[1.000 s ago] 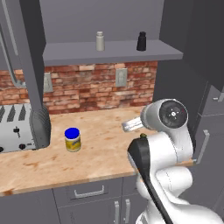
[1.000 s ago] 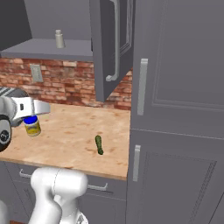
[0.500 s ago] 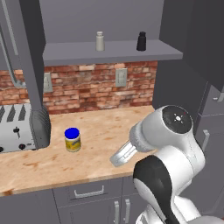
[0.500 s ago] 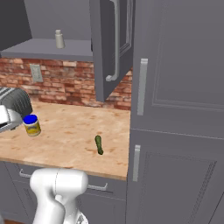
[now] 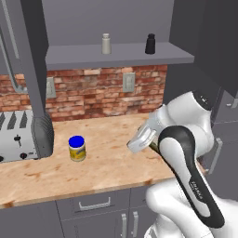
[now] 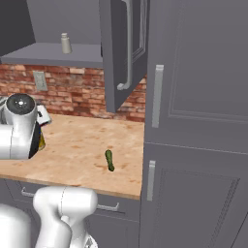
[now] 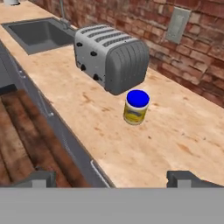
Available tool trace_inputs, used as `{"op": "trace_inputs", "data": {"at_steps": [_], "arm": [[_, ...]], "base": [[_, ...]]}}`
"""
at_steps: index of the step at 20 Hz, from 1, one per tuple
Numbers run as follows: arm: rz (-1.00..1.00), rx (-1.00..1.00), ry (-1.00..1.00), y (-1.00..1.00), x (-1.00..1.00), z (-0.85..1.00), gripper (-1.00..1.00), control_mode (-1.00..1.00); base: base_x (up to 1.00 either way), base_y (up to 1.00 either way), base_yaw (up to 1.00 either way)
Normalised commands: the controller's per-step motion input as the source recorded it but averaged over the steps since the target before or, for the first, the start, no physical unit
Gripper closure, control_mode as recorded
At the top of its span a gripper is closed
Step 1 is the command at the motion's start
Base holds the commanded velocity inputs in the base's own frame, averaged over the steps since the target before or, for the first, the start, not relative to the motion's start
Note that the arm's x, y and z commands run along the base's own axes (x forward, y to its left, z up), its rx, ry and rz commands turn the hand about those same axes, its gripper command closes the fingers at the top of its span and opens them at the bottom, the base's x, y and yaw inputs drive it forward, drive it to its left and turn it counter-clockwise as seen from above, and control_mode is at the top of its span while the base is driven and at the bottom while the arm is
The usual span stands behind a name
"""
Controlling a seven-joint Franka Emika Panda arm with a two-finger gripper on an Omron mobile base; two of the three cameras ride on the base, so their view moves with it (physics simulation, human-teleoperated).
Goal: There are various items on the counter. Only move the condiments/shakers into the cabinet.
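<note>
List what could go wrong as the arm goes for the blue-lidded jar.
1. The blue-lidded jar stands close beside the silver toaster; the wide-open end effector approaching from this side might nudge the toaster or tip the jar.
2. The jar looks wider than the light-grey shaker and black shaker already on the cabinet shelf, so an off-centre grip may slip.
3. The green vegetable lies on the counter and must stay; a wide swing could sweep it.
</note>
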Motion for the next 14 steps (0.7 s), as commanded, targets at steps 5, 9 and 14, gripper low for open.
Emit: {"op": "trace_inputs", "data": {"at_steps": [5, 9, 14], "arm": [[0.13, 0.1, 0.0, 0.0, 0.47, -0.28, -1.0, -1.0], [0.14, 0.08, 0.0, 0.07, 0.25, -0.33, -1.0, -1.0], [0.13, 0.04, 0.0, 0.37, 0.42, -0.14, -1.0, -1.0]], "base": [[0.0, 0.0, 0.0], [0.0, 0.0, 0.0], [0.0, 0.0, 0.0]]}}
